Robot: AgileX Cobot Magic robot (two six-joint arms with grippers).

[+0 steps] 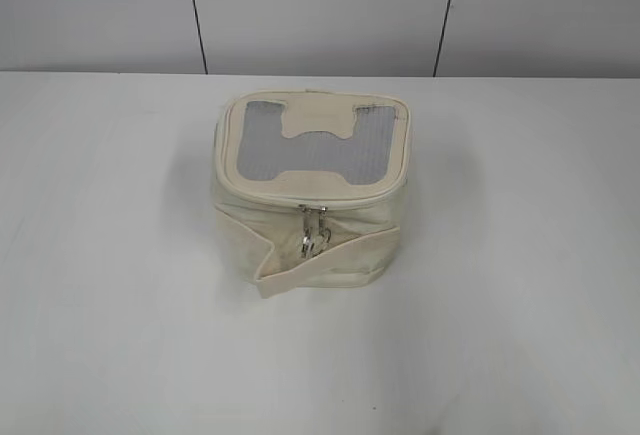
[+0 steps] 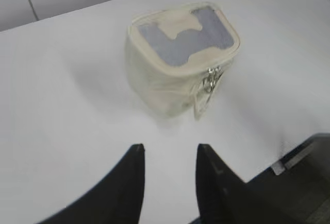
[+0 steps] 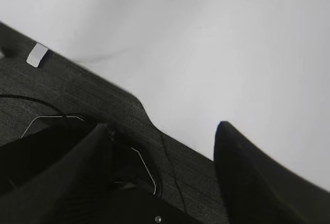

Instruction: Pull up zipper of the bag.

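Note:
The cream-white boxy bag (image 1: 310, 195) stands on the white table in the middle of the exterior view, cream top with a grey mesh H-shaped patch. The zipper (image 1: 312, 227) has two silver sliders with ring pulls hanging together at the bag's front face, below the top rim. A flat strap (image 1: 300, 270) wraps the side. In the left wrist view the bag (image 2: 180, 64) lies ahead of my open, empty left gripper (image 2: 169, 149), with the sliders (image 2: 211, 80) at its right corner. My right gripper (image 3: 162, 126) is open and empty; the bag is out of its view. Neither gripper shows in the exterior view.
The white table (image 1: 100, 305) spreads all round the bag, with a pale panelled wall (image 1: 320, 5) behind. A dark base surface (image 3: 77, 95) with a small white tag (image 3: 37, 54) lies beneath my right gripper at the table's edge, and shows in the left wrist view (image 2: 304, 167).

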